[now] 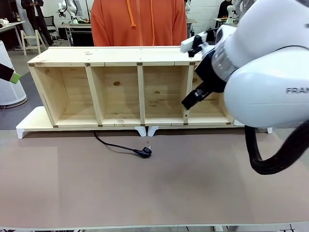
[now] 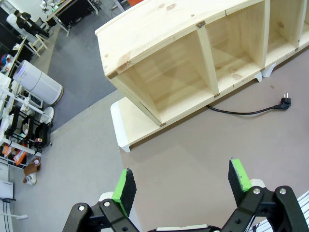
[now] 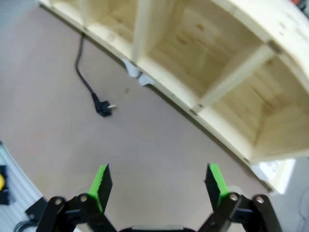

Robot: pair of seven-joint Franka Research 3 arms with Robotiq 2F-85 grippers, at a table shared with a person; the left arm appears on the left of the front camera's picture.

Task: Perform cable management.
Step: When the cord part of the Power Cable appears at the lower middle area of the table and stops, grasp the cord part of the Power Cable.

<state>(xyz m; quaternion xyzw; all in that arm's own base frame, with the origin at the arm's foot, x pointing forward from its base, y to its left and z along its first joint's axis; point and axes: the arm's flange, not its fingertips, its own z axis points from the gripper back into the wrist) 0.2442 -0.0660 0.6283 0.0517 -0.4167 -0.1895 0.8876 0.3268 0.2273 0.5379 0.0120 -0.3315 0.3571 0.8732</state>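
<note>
Your cable (image 1: 118,146) lies loose on the brown table (image 1: 203,188), just in front of the wooden shelf (image 1: 116,55). In the front view it comes out from under the shelf's lower front edge, below the second compartment from the left, and runs toward 4 o'clock in a shallow curve. It ends in its black plug (image 1: 144,152), a little below the middle of the picture. The plug rests flat on the table with its pins pointing toward 1 o'clock, clear of the shelf and of both grippers.

The shelf lies on its side with four open-fronted compartments facing you. The three on the left show plain pine floors and back walls. The right arm (image 1: 270,82) covers most of the fourth, but the right wrist view shows it is empty. White feet (image 1: 29,126) carry the shelf.

In the left wrist view the left gripper (image 2: 182,183) hangs released above the table near the shelf's left end, its green pads (image 2: 126,191) spread wide, with the plug at 3 o'clock. In the right wrist view the right gripper (image 3: 159,182) is likewise spread and grasps nothing, with the plug at 9 o'clock.

A person in an orange hoodie (image 1: 139,21) stands behind the shelf at 12 o'clock.
</note>
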